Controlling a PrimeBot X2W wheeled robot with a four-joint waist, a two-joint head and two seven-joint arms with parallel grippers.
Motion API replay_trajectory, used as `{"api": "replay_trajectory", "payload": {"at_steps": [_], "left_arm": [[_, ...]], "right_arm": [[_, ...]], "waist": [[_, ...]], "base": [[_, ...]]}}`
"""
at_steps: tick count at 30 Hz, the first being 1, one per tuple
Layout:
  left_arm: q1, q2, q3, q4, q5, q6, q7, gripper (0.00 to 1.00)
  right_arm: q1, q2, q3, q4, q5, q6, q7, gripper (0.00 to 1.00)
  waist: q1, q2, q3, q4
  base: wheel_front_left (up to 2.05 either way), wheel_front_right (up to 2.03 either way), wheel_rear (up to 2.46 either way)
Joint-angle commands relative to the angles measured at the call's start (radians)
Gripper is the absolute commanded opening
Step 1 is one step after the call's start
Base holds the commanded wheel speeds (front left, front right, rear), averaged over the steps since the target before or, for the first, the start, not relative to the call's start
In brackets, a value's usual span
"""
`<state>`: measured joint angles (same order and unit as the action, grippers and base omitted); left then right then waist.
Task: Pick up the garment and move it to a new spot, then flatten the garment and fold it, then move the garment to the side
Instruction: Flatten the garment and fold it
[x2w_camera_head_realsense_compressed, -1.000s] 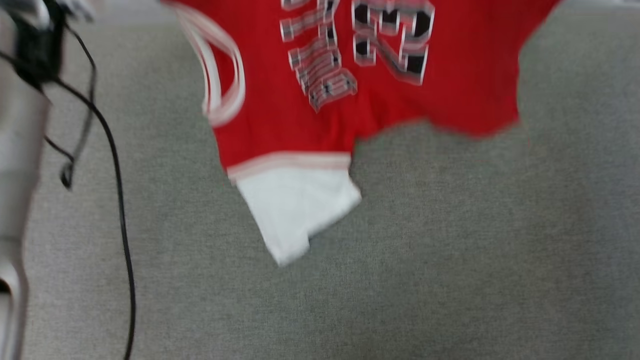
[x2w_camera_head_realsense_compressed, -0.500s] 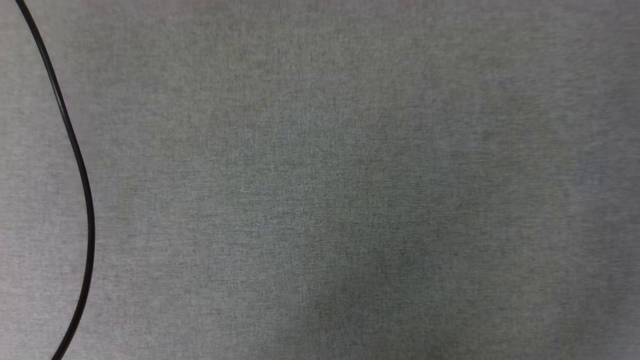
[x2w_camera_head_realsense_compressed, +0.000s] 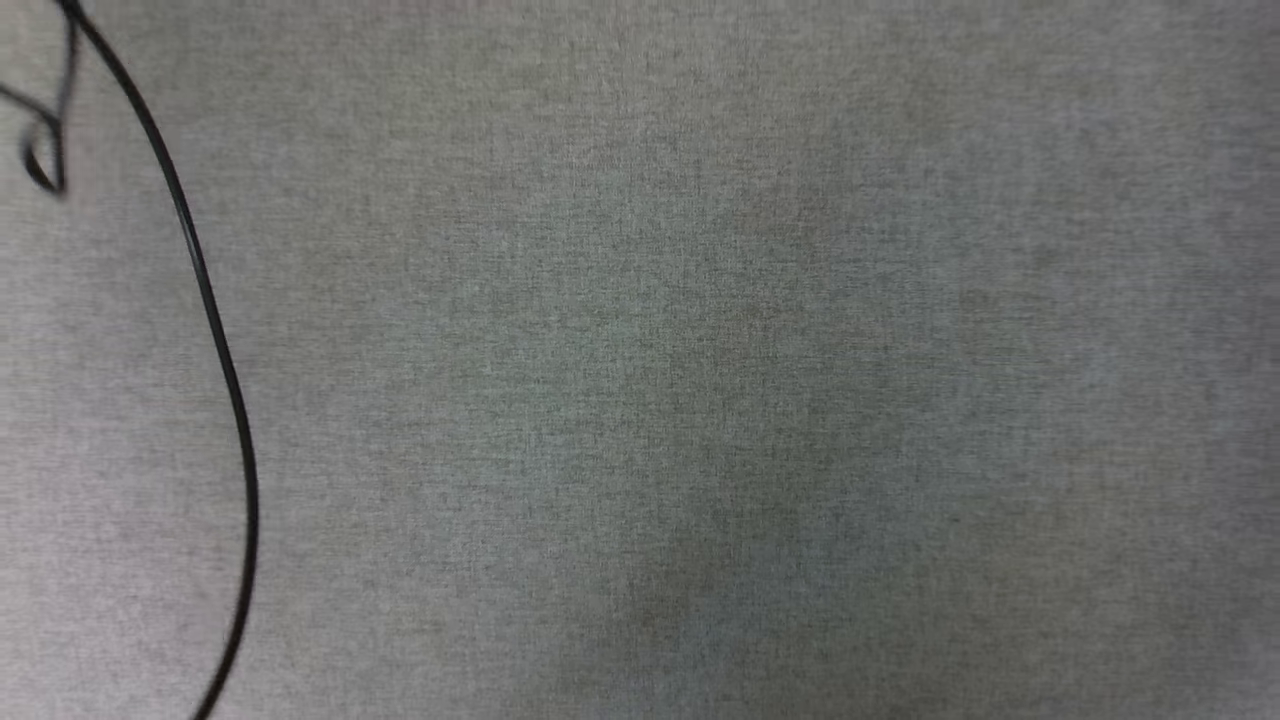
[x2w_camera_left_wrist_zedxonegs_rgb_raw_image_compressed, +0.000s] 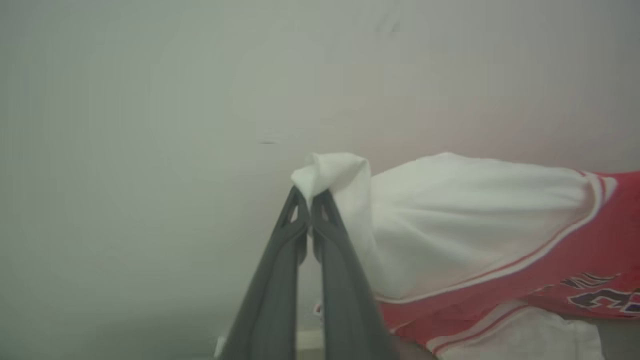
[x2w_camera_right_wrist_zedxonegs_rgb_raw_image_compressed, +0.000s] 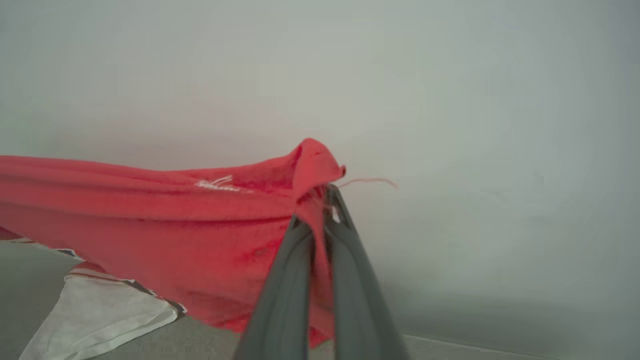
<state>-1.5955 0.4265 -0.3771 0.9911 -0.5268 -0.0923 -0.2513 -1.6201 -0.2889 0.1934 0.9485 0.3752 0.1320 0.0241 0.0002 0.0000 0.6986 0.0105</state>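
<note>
Left gripper (x2w_camera_left_wrist_zedxonegs_rgb_raw_image_compressed: 310, 200): 2 dark fingers pressed together, pinching a bunched fold of white sleeve cloth at the tips. Its grip on the garment (x2w_camera_left_wrist_zedxonegs_rgb_raw_image_compressed: 475, 225) is plain in the left wrist view. From that pinch the white sleeve runs to the view's right, past striped white-and-red trim, into the red body. Part of the black-and-white lettering (x2w_camera_left_wrist_zedxonegs_rgb_raw_image_compressed: 600, 295) shows at the right edge. A second white sleeve (x2w_camera_left_wrist_zedxonegs_rgb_raw_image_compressed: 525, 335) sits low at the bottom right; cannot tell whether it touches anything. Right gripper (x2w_camera_right_wrist_zedxonegs_rgb_raw_image_compressed: 317, 210): fingers likewise clamped, red cloth caught between them. A peak of red fabric stands just above the tips, and a loose thread (x2w_camera_right_wrist_zedxonegs_rgb_raw_image_compressed: 370, 181) trails to the view's right. From there the garment stretches to the view's left as a slung red band, held up off the gray surface (x2w_camera_right_wrist_zedxonegs_rgb_raw_image_compressed: 210, 340). Below the band a white sleeve tip (x2w_camera_right_wrist_zedxonegs_rgb_raw_image_compressed: 95, 310) rests on that surface. Background in both wrist views is pale and blurred. Head view: gray woven cloth (x2w_camera_head_realsense_compressed: 700, 400), a black cable (x2w_camera_head_realsense_compressed: 215, 330) curving down its left side, and a thin wire loop (x2w_camera_head_realsense_compressed: 45, 150) at the upper left, blurred.
</note>
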Motion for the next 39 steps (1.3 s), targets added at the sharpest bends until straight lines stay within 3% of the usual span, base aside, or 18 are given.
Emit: {"api": "replay_trajectory", "payload": {"at_steps": [1, 7, 15, 26, 31, 39], "left_arm": [[0.053, 0.001, 0.007, 0.010, -0.012, -0.008, -0.008, 0.00], [0.290, 0.009, 0.023, -0.009, -0.069, -0.030, -0.014, 0.00], [0.692, 0.017, 0.083, -0.168, -0.131, -0.033, -0.016, 0.00], [1.187, 0.020, 0.149, -0.413, -0.226, 0.033, 0.013, 0.00], [1.347, 0.029, 0.164, -0.526, -0.253, 0.083, 0.042, 0.00], [1.646, 0.065, 0.181, -0.775, -0.308, 0.186, 0.155, 0.00]], "right_arm": [[0.047, -0.010, 0.022, 0.003, 0.019, -0.002, -0.013, 0.00], [0.295, -0.033, 0.121, -0.039, 0.120, -0.003, -0.068, 0.00], [0.643, -0.087, 0.182, -0.117, 0.230, -0.003, -0.107, 0.00], [1.043, -0.130, 0.116, -0.211, 0.309, -0.007, -0.114, 0.00], [1.195, -0.119, 0.069, -0.250, 0.302, -0.008, -0.098, 0.00], [1.533, -0.063, -0.092, -0.400, 0.270, -0.008, -0.026, 0.00]], "waist": [[-0.0002, 0.0000, -0.023, -0.001], [-0.0002, 0.0000, -0.133, -0.007], [-0.0002, 0.0000, -0.298, 0.001], [-0.0002, 0.0000, -0.503, 0.024], [-0.0002, 0.0000, -0.563, 0.029], [-0.0002, 0.0000, -0.669, 0.057]], "base": [[0.00, 0.00, 0.00], [0.00, 0.00, 0.00], [0.00, 0.00, 0.00], [0.00, 0.00, 0.00], [0.00, 0.00, 0.00], [0.00, 0.00, 0.00]]}}
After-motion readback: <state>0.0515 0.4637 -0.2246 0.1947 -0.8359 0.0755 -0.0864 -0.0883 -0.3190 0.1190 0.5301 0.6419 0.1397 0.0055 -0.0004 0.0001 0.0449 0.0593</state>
